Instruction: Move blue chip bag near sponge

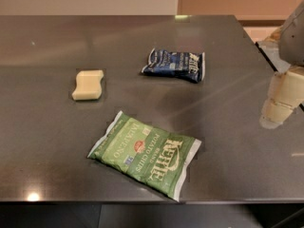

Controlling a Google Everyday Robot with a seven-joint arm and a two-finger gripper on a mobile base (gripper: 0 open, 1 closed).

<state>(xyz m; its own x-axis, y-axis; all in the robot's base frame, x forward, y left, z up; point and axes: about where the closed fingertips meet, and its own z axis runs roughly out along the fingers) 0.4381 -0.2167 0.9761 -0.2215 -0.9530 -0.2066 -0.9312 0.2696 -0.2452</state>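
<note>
**Plainly, the wrong bag and a slippery grasp are our worries**

We see the gripper [281, 101] hanging at the right edge of the camera view, above the table [47, 137], with nothing showing in it. Whether it is open or closed we cannot tell.

The blue chip bag [175, 64] lies flat to the gripper's left and farther back, well apart from it. The sponge [88, 84] sits farther left again, past the bag, with bare table between the two.

A larger green chip bag [145, 153] lies left of the gripper and nearer the front edge. We judge that a reach drifting forward could land on it instead.

The blue bag looks low and crinkled, so a shallow pinch may slip off or merely shove it. Carried too far left, it could also knock the light sponge away.
</note>
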